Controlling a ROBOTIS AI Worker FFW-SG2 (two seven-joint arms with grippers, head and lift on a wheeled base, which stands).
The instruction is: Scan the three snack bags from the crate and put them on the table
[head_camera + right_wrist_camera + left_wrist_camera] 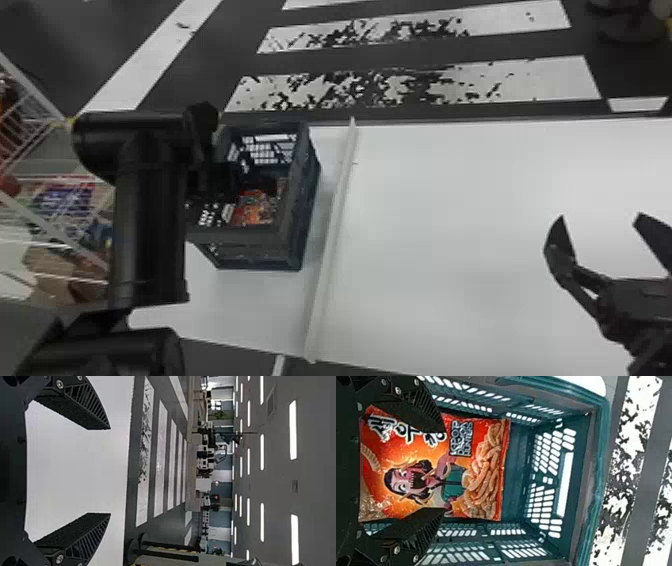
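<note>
- Orange-red, glossy snack bag (482,479): lies in the crate, printed front toward my left wrist camera.
- Long axis runs along my fingers, palm to tips, far end toward the crate's far wall; lettering follows the same line.
- My black left gripper (443,471): fingers spread wide above the bag, one along each long edge. Contact, can't tell. Likely set so that closing pinches across the short width.
- Dark blue-green plastic crate (295,200), latticed walls: its sides leave little spare room, probably why I come in from above.
- Pale raised strip (330,240) just beside the crate, dividing it from the open side of the white table (450,225).
- Black right gripper (601,215): parked over that side, fingers wide, nothing between them.
</note>
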